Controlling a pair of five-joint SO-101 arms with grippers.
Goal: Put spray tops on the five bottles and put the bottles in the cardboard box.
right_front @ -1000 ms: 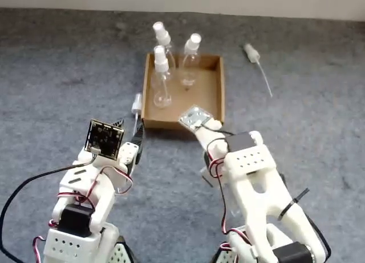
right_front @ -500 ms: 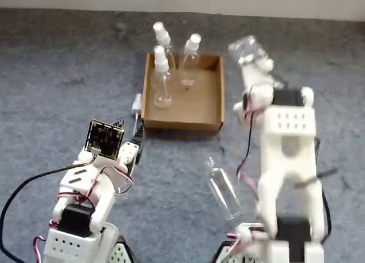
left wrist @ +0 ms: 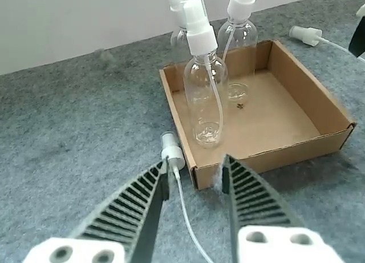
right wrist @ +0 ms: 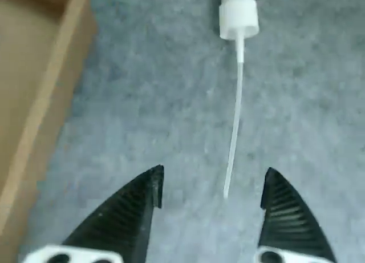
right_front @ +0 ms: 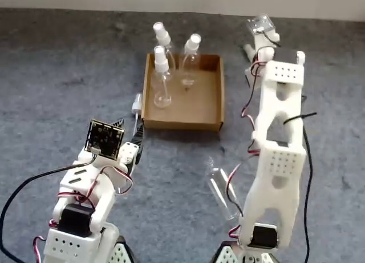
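Currently I see right pincer (right wrist: 212, 180) released above loose spray top (right wrist: 238, 17), upper right of high frame; left pincer (left wrist: 194, 172) released near cardboard box (right_front: 182, 125), upper centre; capless bottle (right_front: 221, 191) lies lower centre.

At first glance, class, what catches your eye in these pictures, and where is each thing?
The right arm stretches far out to the right of the box, with the right gripper open above a loose spray top on the carpet. Three capped bottles stand in and just behind the box. An uncapped bottle lies on the carpet near that arm's base.
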